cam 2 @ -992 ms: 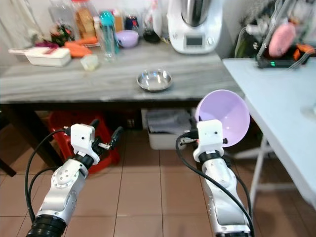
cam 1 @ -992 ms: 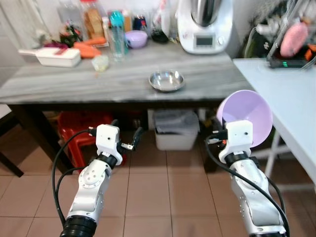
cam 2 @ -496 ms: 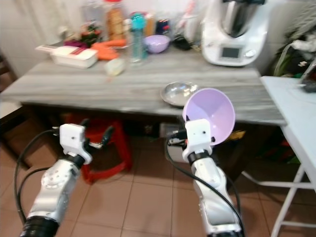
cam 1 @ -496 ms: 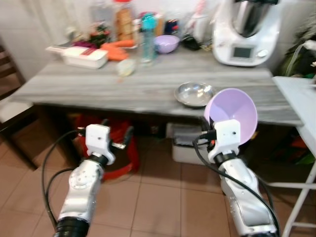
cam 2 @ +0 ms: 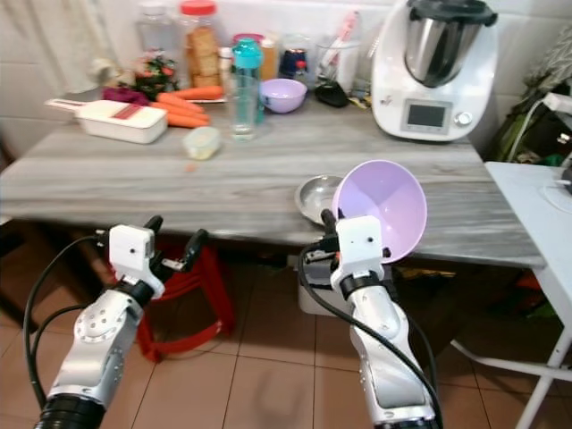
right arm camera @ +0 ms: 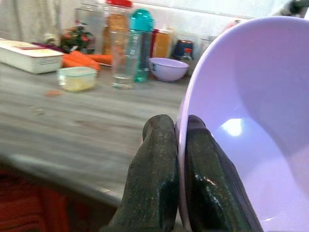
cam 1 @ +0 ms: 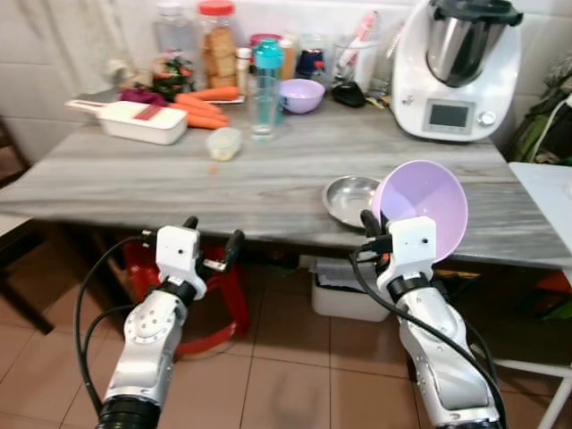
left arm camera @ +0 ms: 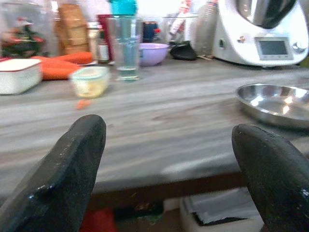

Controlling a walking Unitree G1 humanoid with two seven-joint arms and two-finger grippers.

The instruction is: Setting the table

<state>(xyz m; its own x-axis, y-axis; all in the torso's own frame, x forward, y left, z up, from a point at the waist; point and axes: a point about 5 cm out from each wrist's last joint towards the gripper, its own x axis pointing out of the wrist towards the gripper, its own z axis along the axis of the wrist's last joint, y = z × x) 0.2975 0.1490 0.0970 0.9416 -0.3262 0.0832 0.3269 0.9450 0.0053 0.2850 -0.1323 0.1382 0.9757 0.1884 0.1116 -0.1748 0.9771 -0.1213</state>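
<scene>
The grey wooden table (cam 1: pixel 134 174) stretches wide before me, its near edge just ahead of both grippers, with bare top along the front and tiled floor below. The white kitchen machine (cam 1: pixel 456 67) stands at the back right. A steel dish (cam 1: pixel 350 195) sits empty near the front edge. A small lidded tub (cam 1: pixel 222 142) holds something yellowish; a small lavender bowl (cam 1: pixel 301 94) sits at the back. My right gripper (right arm camera: pixel 176 145) pinches the rim of the big lavender bowl (cam 1: pixel 424 206), tipped up beside the dish. My left gripper (cam 1: pixel 211 241) hangs spread, empty.
</scene>
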